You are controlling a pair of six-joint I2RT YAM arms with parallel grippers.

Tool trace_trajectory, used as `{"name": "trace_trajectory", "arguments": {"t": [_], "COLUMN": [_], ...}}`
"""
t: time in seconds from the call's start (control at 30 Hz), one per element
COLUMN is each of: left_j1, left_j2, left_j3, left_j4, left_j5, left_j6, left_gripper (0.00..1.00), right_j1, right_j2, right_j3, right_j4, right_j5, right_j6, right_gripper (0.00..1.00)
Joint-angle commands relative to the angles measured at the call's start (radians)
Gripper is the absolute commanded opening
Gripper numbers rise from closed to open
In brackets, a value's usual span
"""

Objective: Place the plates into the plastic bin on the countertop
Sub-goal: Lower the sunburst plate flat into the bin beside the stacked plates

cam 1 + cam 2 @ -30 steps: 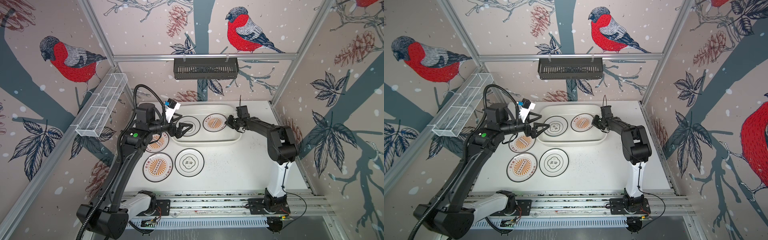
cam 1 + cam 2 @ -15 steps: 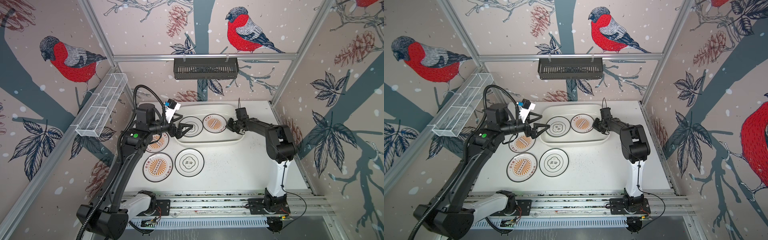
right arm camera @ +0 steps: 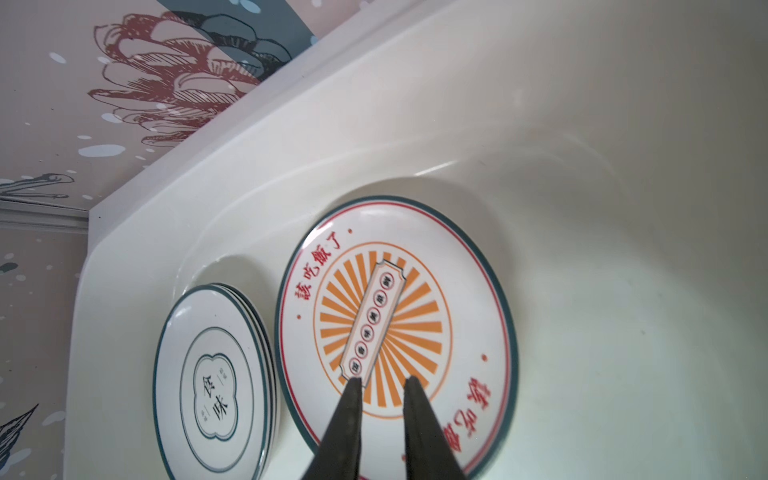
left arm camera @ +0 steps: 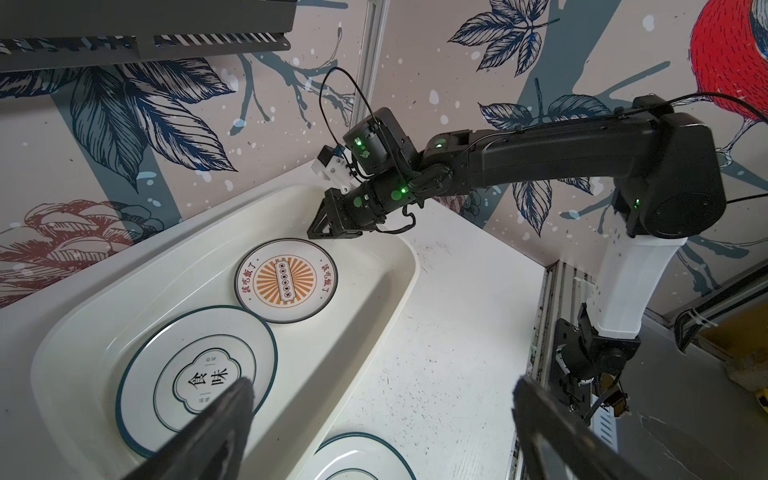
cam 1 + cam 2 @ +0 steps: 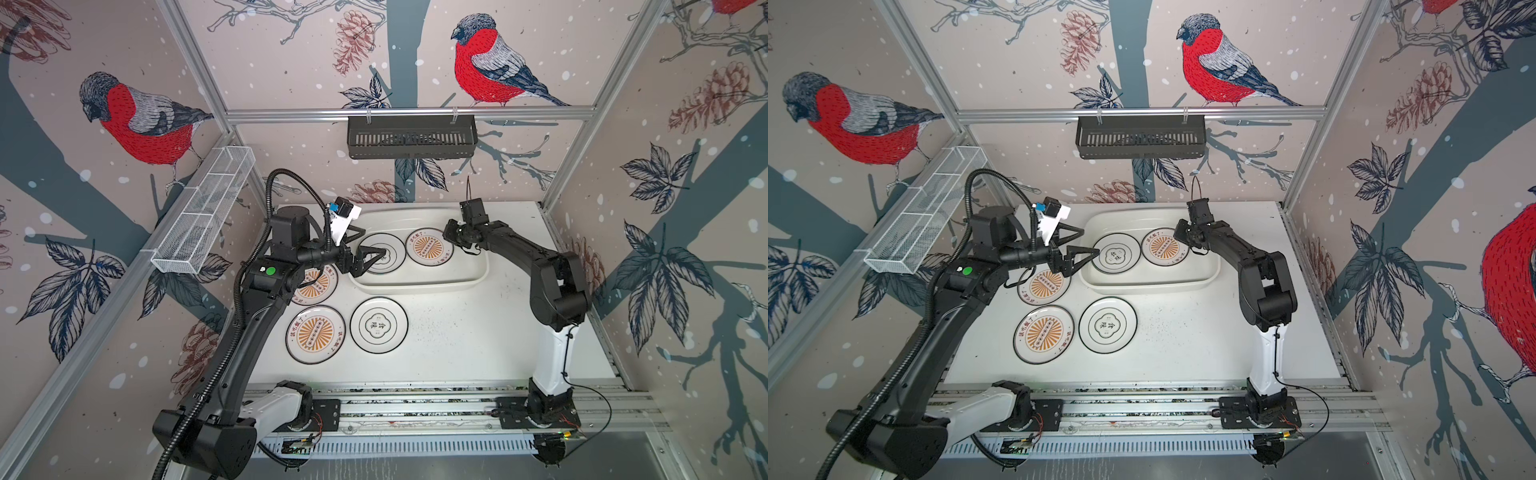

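White bin (image 5: 419, 286) holds plates (image 5: 394, 264); left gripper (image 5: 375, 240) gapes wide over its end, right gripper (image 3: 380, 380) hovers slightly parted above the sunburst plate (image 3: 399, 307).

Both my top views looked steeply down from high at the front over the countertop (image 5: 457, 340). My left wrist camera faced across the plastic bin (image 4: 365, 291) toward the right arm (image 4: 540, 153); my right wrist camera hung close over the bin floor, shared by all.

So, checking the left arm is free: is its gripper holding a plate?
No, the left gripper has its jaws wide open with nothing between them.
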Motion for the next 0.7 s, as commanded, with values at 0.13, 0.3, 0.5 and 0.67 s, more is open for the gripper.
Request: {"name": "trace_trajectory", "arguments": {"t": [0.13,0.3,0.5,0.67], "left_j1": [0.0,0.0,0.0,0.0], "left_j2": [0.002,0.003,0.012,0.022], "left_j3": [0.013,0.012,0.013,0.012], "left_j4": [-0.008,-0.01,-0.006,0.0], "left_j5": [-0.018,-0.02,-0.017,-0.009], "left_j6": [0.031,0.028,0.027,0.024], "left_gripper": [0.96,0.96,0.96,0.96], "right_j1": [0.037,0.034,0.008,-0.008], "right_j2": [0.128,0.158,0.168,0.171], "right_j3": [0.125,0.138,0.124,0.114], "right_j4": [-0.081,-0.106,-0.143,-0.165], "right_j5": [0.005,0.036,0.046,0.051], "right_j6": [-0.029,-0.041,-0.063,-0.08], "right_gripper": [0.21,0.21,0.23,0.24]}}
